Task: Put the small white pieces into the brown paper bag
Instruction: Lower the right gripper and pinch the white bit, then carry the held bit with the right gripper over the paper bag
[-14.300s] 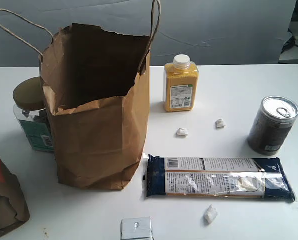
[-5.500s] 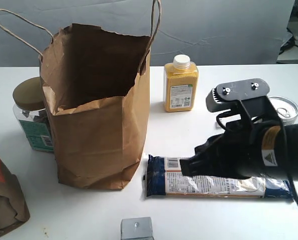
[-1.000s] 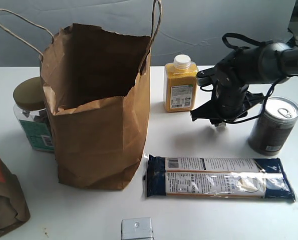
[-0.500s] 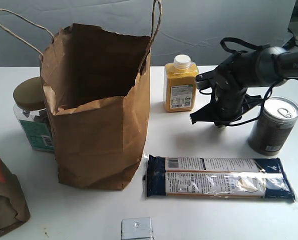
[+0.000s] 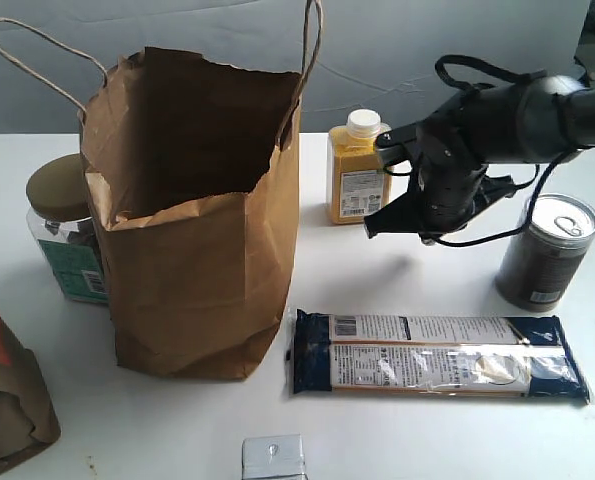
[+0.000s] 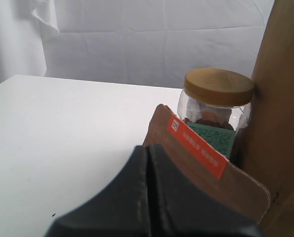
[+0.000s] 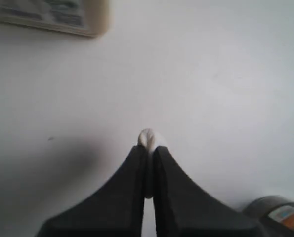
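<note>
The tall brown paper bag [image 5: 192, 215] stands open at the left centre, its side also showing in the left wrist view [image 6: 285, 94]. My right gripper [image 5: 427, 236] hangs above the table just right of the yellow bottle. In the right wrist view the right gripper [image 7: 147, 150] is shut on one small white piece [image 7: 147, 138], which pokes out past the fingertips. No other white pieces show on the table. My left gripper [image 6: 147, 153] is shut with nothing in it, raised beside the short wrinkled bag, and is out of the exterior view.
A yellow bottle [image 5: 360, 170] stands behind the gripper and a metal can [image 5: 545, 250] to its right. A long pasta packet [image 5: 437, 355] lies in front, with a silvery packet [image 5: 273, 458] at the near edge. A gold-lidded jar [image 5: 62, 230] and short red-patched bag [image 5: 7, 385] stand left of the tall bag.
My right gripper has lifted off the table with the white piece and shifted left toward the yellow bottle. The piece no longer lies on the table.
</note>
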You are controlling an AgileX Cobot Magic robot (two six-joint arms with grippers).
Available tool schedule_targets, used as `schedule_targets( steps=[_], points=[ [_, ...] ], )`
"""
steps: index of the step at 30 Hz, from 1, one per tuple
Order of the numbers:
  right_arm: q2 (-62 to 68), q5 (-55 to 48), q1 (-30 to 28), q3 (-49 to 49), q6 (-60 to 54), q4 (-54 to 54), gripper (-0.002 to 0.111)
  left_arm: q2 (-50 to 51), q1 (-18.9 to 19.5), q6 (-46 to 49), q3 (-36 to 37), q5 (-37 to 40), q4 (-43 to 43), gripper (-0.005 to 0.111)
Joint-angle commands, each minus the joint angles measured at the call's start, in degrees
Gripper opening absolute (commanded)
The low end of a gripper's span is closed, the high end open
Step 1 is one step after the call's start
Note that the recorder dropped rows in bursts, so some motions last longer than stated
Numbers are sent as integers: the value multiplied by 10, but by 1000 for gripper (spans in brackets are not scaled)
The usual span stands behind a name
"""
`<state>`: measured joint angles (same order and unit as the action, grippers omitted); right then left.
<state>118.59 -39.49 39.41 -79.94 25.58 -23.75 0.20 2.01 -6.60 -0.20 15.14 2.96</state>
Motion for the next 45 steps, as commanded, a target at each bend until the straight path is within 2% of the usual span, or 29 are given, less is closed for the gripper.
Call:
schedule_targets(
  steps=[1,8,16,21,24,27,33,45],
  points=[
    [-99,16,39,67,2,19,0,-2,-3,-3,2,-2,-4,0],
    [-286,48,131,226,75,24,0,-2,-3,-3,2,-2,-4,0],
    [-501,112,243,359,111,111,0,-2,-3,-3,2,-2,-4,0],
    [-612,186,320,401,113,114,0,-2,-3,-3,2,-2,-4,0],
    [-630,299,359,401,112,114,0,-2,-3,-3,2,-2,-4,0],
    [-596,329,360,369,88,109,0,-2,-3,-3,2,-2,-4,0],
    [-452,325,357,223,54,67,0,-2,-3,-3,2,-2,-4,0],
    [-257,236,274,30,71,64,0,-2,-3,-3,2,-2,-4,0]
  ],
)
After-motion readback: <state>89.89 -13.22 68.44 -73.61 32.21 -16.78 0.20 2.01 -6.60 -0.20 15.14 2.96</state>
